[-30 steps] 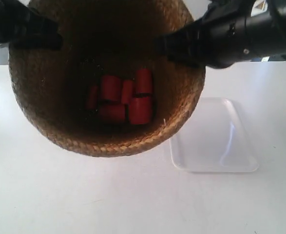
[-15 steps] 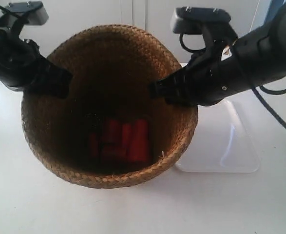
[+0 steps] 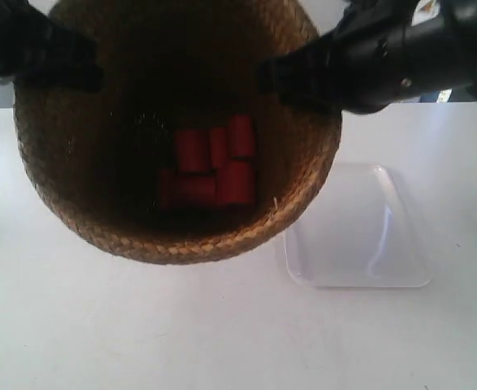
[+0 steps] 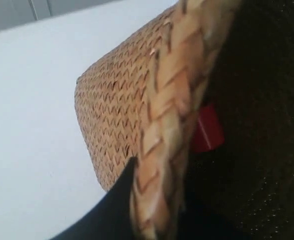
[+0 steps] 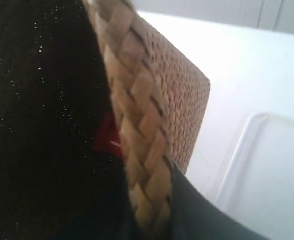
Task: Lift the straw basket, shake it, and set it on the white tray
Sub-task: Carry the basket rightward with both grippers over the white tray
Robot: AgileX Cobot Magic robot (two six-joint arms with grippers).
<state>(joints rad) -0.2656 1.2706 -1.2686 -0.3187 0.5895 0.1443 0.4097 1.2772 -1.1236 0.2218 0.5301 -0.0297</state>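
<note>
Exterior view: the basket (image 3: 177,219) hangs clear of the surface (image 3: 140,325), mouth up, so the red pieces (image 3: 210,166) lie in its bottom. The arm at the exterior view's left (image 3: 27,49) and the arm at the exterior view's right (image 3: 384,57) take the rim on opposite sides, probably to hold it level for shaking. The tray (image 3: 368,244) lies on the surface, one corner hidden behind the basket.

Left wrist view: the left claw (image 4: 152,220) is pinched nearly closed on the braided rim, with a dark finger (image 4: 111,210) against the outer wall.

Right wrist view: the right claw (image 5: 152,215) pinches the rim likewise. The tray (image 5: 267,175) shows off to one side below, so the basket is not yet over it.
</note>
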